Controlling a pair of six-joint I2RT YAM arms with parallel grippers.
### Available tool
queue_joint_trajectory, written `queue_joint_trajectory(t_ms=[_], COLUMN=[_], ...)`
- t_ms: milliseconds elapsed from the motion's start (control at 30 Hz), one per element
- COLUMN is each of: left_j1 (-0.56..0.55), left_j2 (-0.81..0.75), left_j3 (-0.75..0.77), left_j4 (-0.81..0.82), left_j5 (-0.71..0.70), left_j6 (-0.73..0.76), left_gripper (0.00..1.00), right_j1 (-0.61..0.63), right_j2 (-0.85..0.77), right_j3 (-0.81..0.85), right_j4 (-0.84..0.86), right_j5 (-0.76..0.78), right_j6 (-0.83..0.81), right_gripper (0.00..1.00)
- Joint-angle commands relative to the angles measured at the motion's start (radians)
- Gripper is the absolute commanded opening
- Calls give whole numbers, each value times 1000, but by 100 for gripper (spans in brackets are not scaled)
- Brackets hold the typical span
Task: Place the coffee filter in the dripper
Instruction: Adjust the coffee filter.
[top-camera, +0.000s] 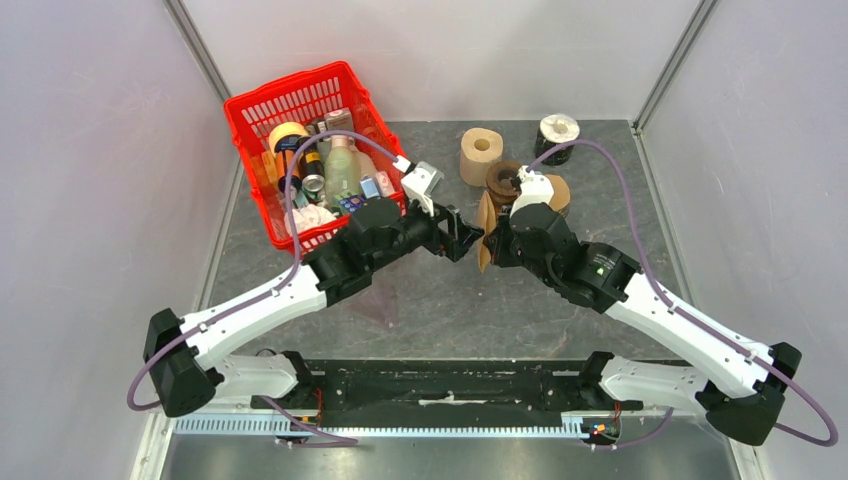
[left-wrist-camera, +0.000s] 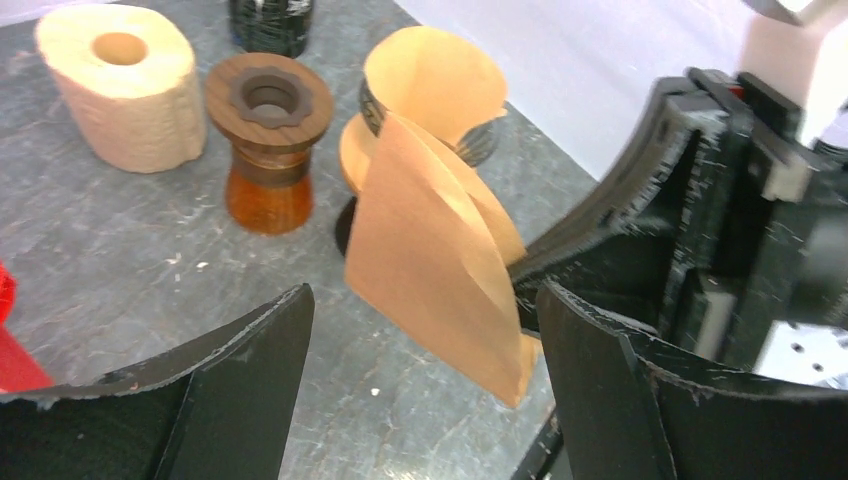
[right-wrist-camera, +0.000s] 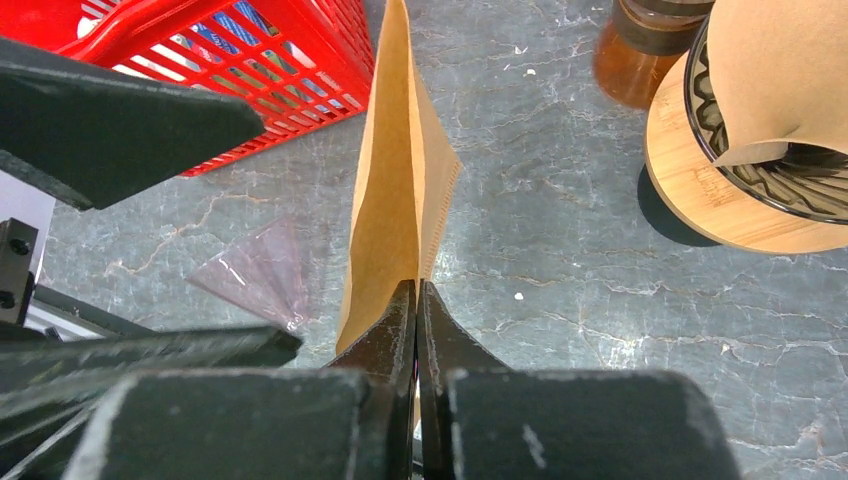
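My right gripper is shut on the bottom edge of a folded brown coffee filter, holding it upright above the table. In the left wrist view the filter stands between the fingers of my open left gripper, nearer the right finger; I cannot tell whether it touches. The dripper, black ribbed glass on a round wooden base, stands just behind to the right, with another brown filter in it. From above, both grippers meet at the filter at mid-table; the dripper is partly hidden by the right wrist.
A red basket full of bottles and cans stands at the back left. A paper roll, a brown wooden stand and a dark jar stand behind the dripper. A clear plastic wrapper lies under the left arm.
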Motion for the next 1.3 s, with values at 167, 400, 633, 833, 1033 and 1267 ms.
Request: queue_joint_trajectory(t_ms=[167,400,633,833,1033,1267], left_j1=[-61,-72,-81,-90,-93,-103], left_j2=[69,74,57,32,38,65], left_j3=[57,47,25,-14,-19,-11], left_j4=[-11,2,1,-16,-10,14], left_j5=[-164,-189,-125,-82,-143,-235], left_j6=[97,103,149,162,166,147], left_gripper=[89,90,90,90,89,79], right_j1=[5,4,4,4,4,4], right_j2=[9,11,9,12,5,1], right_j3=[40,36,40,47,41,33], right_j4=[28,30,18,9,19,31], right_j5=[17,30,48,68,37,2], right_j6=[16,16,23,19,19,32], right_gripper=[0,0,0,0,0,0])
